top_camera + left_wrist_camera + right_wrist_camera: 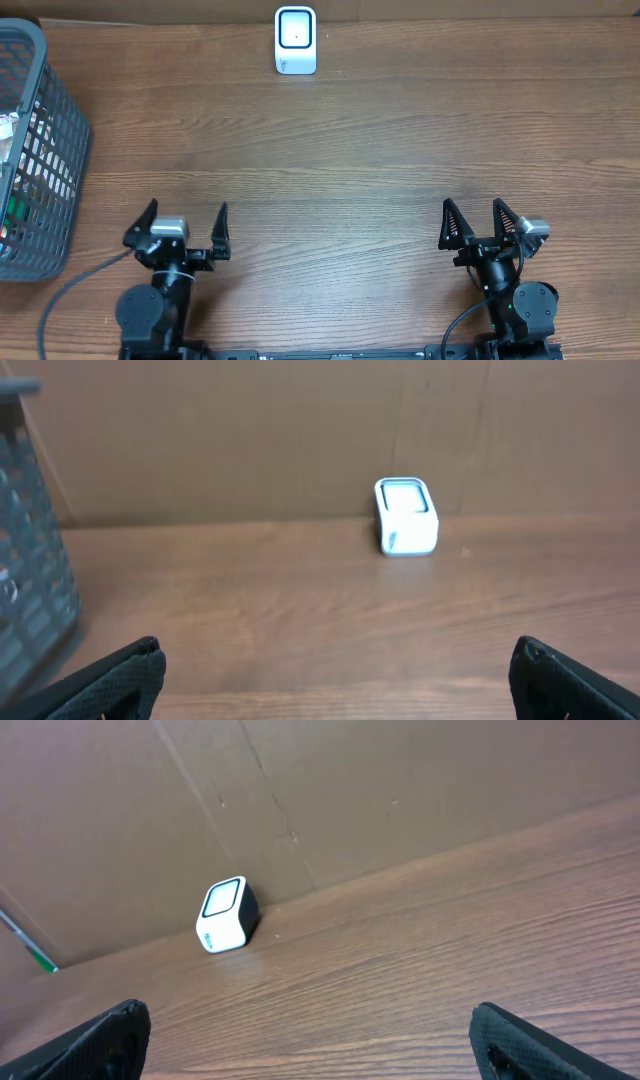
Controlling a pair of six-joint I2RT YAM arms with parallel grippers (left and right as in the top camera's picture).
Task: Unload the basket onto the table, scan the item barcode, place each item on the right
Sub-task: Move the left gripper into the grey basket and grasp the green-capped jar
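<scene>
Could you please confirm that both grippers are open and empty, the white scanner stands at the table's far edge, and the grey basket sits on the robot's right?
Not quite: the grey basket sits on the robot's left, as the overhead view shows. The left gripper and right gripper are open and empty, and the white scanner stands at the table's far edge.

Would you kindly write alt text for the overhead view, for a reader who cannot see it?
A wooden table from above: a white scanner at the far edge, a grey basket of items at the left. The left gripper and right gripper sit open and empty at the near edge.
</scene>
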